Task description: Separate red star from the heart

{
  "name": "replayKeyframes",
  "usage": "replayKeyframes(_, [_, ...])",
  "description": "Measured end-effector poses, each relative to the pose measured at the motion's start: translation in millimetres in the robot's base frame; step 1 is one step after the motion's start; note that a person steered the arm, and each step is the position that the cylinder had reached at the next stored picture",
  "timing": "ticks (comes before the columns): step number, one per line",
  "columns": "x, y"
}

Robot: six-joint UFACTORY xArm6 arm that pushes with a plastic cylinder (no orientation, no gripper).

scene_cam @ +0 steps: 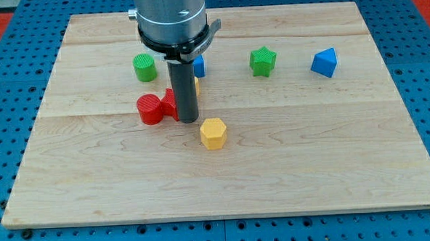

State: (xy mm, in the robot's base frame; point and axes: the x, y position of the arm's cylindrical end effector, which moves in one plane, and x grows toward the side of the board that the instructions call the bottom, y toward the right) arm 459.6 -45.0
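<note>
My tip (189,120) rests on the board just right of a red block (169,102) that is mostly hidden behind the rod; its shape cannot be made out. A red cylinder (150,109) touches that red block on its left. A sliver of a yellow block (197,86) shows behind the rod on its right; its shape is hidden. A yellow hexagon (213,133) lies just below and right of my tip, apart from it.
A green cylinder (145,67) sits up and left of the rod. A blue block (199,66) peeks out behind the rod. A green star (262,61) and a blue block (324,63) lie toward the view's right. The wooden board (225,185) sits on a blue pegboard.
</note>
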Motion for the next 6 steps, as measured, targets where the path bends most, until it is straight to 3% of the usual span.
replayKeyframes(2, [-11.5,-6.7])
replayKeyframes(3, [-8.2,-49.3])
replayKeyframes(4, [-4.9,-37.8])
replayKeyframes(5, [-26.2,44.4])
replayKeyframes(6, [-66.7,66.1])
